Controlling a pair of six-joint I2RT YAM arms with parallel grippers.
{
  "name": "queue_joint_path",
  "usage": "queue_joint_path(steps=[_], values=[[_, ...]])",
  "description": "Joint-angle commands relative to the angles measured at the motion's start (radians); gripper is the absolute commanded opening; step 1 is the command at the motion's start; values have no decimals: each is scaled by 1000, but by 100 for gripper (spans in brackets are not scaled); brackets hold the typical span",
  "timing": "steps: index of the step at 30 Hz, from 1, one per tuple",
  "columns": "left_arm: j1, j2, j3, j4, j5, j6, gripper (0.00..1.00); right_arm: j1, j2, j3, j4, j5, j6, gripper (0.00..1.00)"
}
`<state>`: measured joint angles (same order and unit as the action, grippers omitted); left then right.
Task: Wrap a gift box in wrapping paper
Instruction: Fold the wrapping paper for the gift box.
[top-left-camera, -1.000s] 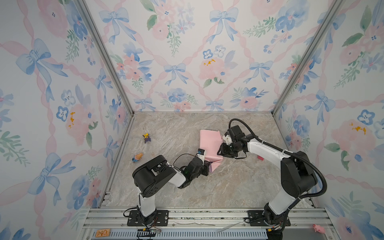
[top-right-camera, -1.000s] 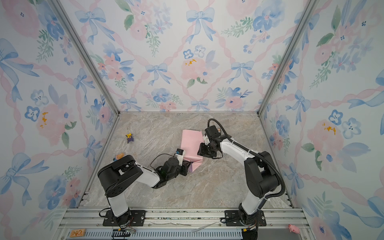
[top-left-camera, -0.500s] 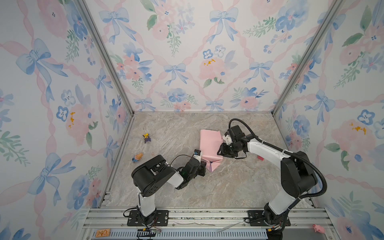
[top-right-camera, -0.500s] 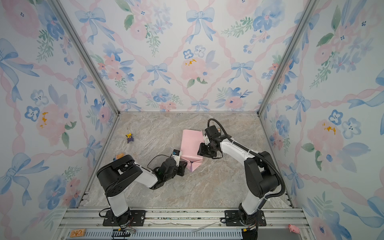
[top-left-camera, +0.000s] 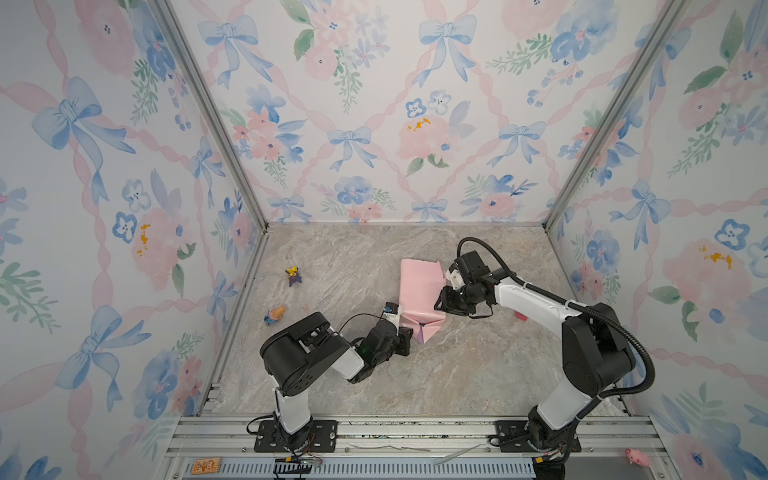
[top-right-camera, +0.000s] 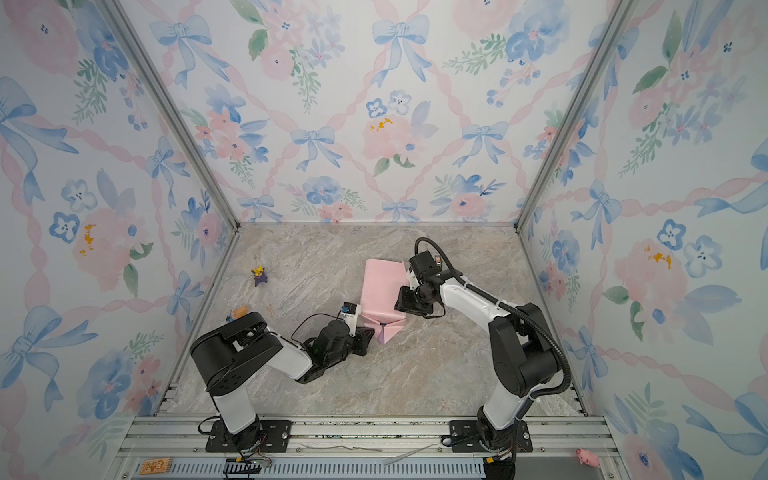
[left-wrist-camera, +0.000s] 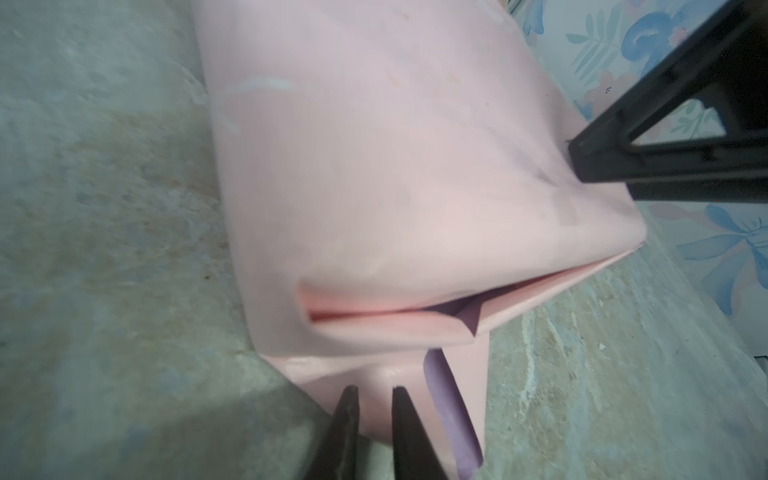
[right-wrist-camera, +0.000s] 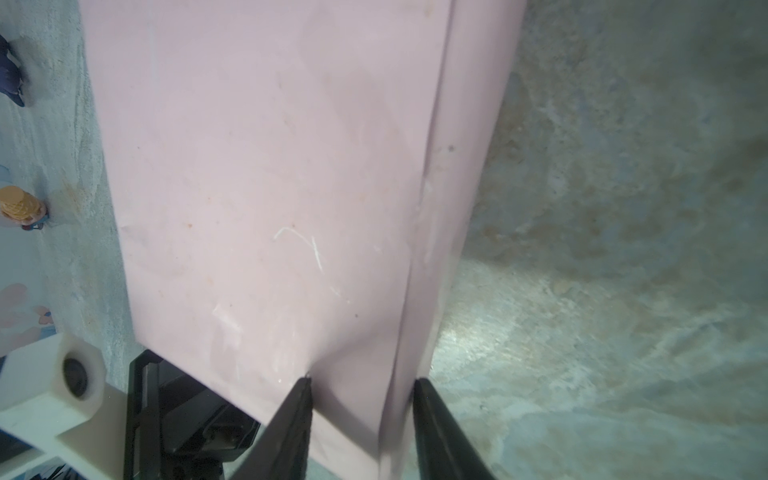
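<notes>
Both grippers are working the wrapping paper (top-left-camera: 417, 291), lying folded near the tabletop (top-left-camera: 415, 382) centre.
The left gripper (left-wrist-camera: 372, 405) is hovering at its near flap, jaws almost together, grip impossible to tell; the right gripper (right-wrist-camera: 361, 380) is clamping its right edge.

I'm seeing the wrapping paper (left-wrist-camera: 374, 166) showing a smooth pale pink face with a slight sheen, scuffed and creased in places, while a matt lilac underside is peeking out at one fold. The tabletop (top-left-camera: 415, 386) is looking like smooth, marble-patterned grey-beige stone or laminate; I can't tell which. The right claw (right-wrist-camera: 361, 382) is reading as matt black plastic, and the corner post (top-left-camera: 217, 124) as dull brushed metal.
</notes>
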<state>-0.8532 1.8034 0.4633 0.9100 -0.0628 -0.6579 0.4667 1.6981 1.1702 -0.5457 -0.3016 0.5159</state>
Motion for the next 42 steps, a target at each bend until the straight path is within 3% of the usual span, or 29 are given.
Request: queue_joint_path(steps=[1,21,27,34,42], values=[[-16,-8,-22,-90,21,-29,18,12,-8,-21,-30,32,-3,42],[-85,-58,3,-203,61,18,17,11,7,-35,0,23,-9,42],[-80,-193,-1,-263,21,26,27,9,-8,-28,-1,13,-14,49],[-49,-333,-16,-374,-54,29,27,8,-24,-11,-12,10,-20,51],[-23,-254,20,-394,-34,68,23,7,-12,-12,0,0,-20,51]])
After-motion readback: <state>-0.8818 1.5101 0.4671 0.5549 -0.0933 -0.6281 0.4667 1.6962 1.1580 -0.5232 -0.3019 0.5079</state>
